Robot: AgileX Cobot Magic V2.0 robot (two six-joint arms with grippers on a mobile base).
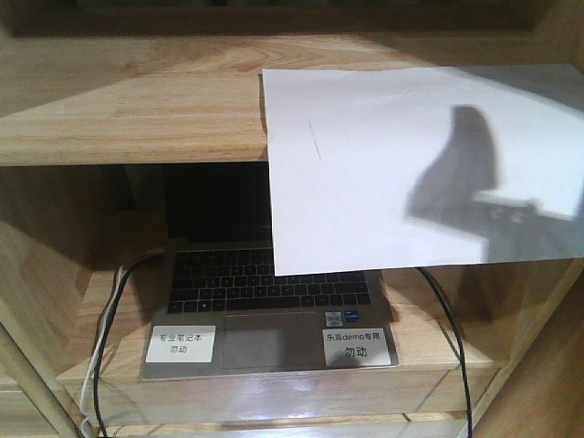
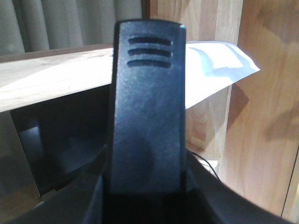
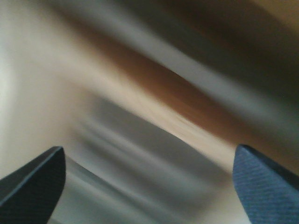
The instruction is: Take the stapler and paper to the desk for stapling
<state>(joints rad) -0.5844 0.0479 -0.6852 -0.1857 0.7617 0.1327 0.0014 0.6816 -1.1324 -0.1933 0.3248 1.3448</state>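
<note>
The black stapler [image 2: 147, 93] fills the middle of the left wrist view, standing up between my left gripper's [image 2: 147, 189] dark fingers, which are shut on its lower part. The white paper [image 1: 411, 164] lies on the top board of the light-wood shelf unit [image 1: 128, 109], its near half hanging over the front edge; a corner of the paper [image 2: 219, 65] shows beyond the stapler. A dark gripper-shaped shadow falls on the sheet's right side. My right gripper [image 3: 148, 154] is open, fingertips wide apart with nothing between them, over a motion-blurred background. The desk is out of view.
Under the top board an open laptop [image 1: 265, 310] with two white labels sits in the shelf's lower bay. Black and white cables [image 1: 109, 319] run down both sides of it. A wooden upright [image 2: 261, 116] stands right of the stapler.
</note>
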